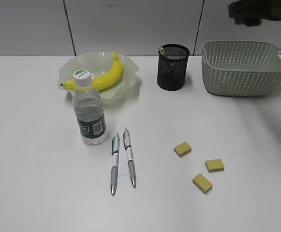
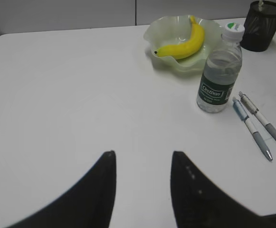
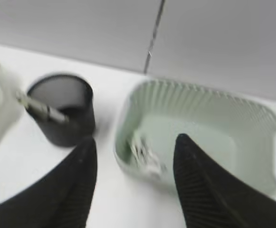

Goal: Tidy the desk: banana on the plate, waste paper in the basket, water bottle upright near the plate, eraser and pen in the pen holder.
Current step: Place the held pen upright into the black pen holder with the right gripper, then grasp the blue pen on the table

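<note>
The right pincer [image 3: 135, 166] hangs up high over the back right of the counter [image 1: 34, 183], above the basket [image 1: 244, 67]. Its two black fingers stand apart with nothing between them. Down in the basket, by the near left corner in the right wrist view, lies a small crumpled white wad [image 3: 145, 154]. I think that is the waste paper, though it is blurry.

The left pincer [image 2: 142, 159] hangs high too, at the bottom of its own view, over bare counter. Its fingers are partly apart and hold nothing.

What is left, I think, are the pens and erasers. Two pens [image 1: 122, 162] lie side by side in the lower middle of the outside view, pointing front to back, tips toward the bottom. Three yellow erasers [image 1: 200, 166] lie to the right of them, apart from each other. The erasers are on the right pincer's side, but far below and in front of it. The pens are nearer the left pincer, up and to its right.

The banana [image 1: 106, 75] lies in the plate [image 1: 70, 67]. The bottle [image 1: 89, 108] stands up just in front of the plate. The black cup [image 1: 172, 67] has one pen-like thing [image 3: 42, 110] leaning inside.
</note>
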`<state>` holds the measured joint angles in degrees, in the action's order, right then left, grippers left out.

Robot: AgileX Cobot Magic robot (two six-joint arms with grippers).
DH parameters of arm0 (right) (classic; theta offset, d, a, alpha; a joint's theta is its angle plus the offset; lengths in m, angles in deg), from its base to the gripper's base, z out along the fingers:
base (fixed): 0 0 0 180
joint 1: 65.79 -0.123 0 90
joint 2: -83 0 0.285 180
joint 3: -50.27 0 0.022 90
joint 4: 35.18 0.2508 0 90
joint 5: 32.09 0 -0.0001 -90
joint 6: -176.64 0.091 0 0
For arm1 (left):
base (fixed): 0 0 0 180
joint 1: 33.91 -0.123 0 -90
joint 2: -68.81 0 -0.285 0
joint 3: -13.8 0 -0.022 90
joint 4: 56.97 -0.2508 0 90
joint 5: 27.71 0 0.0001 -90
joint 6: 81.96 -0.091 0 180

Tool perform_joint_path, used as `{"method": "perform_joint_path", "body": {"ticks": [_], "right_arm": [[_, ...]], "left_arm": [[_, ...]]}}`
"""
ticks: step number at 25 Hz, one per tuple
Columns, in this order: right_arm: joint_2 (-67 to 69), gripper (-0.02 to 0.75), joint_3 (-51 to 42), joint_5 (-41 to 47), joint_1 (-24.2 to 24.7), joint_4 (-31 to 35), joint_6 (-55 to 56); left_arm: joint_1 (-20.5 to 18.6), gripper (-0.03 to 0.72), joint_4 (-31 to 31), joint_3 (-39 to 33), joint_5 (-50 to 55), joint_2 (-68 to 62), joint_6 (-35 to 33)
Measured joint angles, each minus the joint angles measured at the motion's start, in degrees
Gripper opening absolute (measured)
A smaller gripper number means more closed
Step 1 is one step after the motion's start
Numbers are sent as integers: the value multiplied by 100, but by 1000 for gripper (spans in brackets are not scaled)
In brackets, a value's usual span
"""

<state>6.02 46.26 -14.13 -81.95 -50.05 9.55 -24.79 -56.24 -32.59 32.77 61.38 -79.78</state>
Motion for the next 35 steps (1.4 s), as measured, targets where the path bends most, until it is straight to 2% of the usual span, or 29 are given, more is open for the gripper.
{"method": "perform_joint_path", "body": {"ticks": [5,11,17,21,24,27,30,32,33,35], "right_arm": [[-2108,402,-1415,1990,-135,129,-92],[-4889,402,-3008,3859,-471,791,-123],[-7435,402,-3845,4616,-489,1056,-172],[-8728,402,-4144,4697,-489,1093,-316],[-9368,401,-4202,4647,-489,1086,-348],[-9553,385,-4213,4627,-489,1079,-352],[-9553,353,-4225,4601,-489,1068,-355],[-9553,337,-4246,4530,-489,1068,-355],[-9553,333,-4299,4447,-489,1068,-355],[-9553,329,-4375,4315,-489,1068,-359]], "left_arm": [[0,288,18,0,0,0,0],[0,288,281,11,-41,-125,-55],[0,273,1352,257,-767,-1713,-1160],[130,247,2214,654,-1296,-2985,-2269],[326,241,2701,1086,-1555,-4021,-2818],[917,238,2658,1577,-1925,-5091,-2975],[2180,237,2016,2001,-2393,-5912,-2569],[3120,237,995,2288,-2618,-6542,-1372],[3614,237,268,2408,-2596,-6936,-633],[4364,237,-1192,2709,-2272,-7787,1331]]}}
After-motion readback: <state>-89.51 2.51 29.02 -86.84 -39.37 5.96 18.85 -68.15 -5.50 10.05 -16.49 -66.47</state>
